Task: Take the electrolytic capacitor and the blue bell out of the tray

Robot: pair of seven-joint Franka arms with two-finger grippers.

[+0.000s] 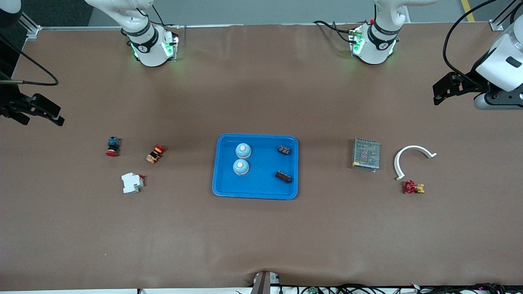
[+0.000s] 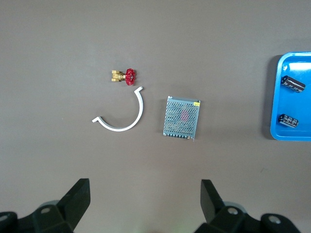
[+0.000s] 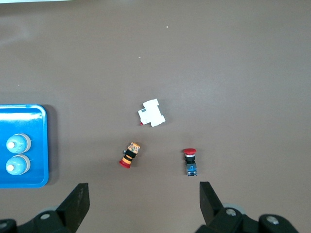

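Jaws apart on our left gripper (image 2: 142,204) and right gripper (image 3: 141,204), both over bare table at its ends; capacitors (image 1: 283,177) lie slantwise in tray (image 1: 229,192) beside bells (image 1: 241,167).

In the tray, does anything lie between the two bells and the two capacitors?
No. Front view shows bare blue tray floor between the bells and the capacitors.

A brown table (image 1: 261,237) carries a blue tray (image 1: 255,192) at its middle. Toward the right arm's end lie a breaker (image 1: 132,182) and two buttons (image 1: 113,146) (image 1: 155,153). Toward the left arm's end lie a mesh box (image 1: 366,154), a white arc (image 1: 410,157) and a red valve (image 1: 413,187).
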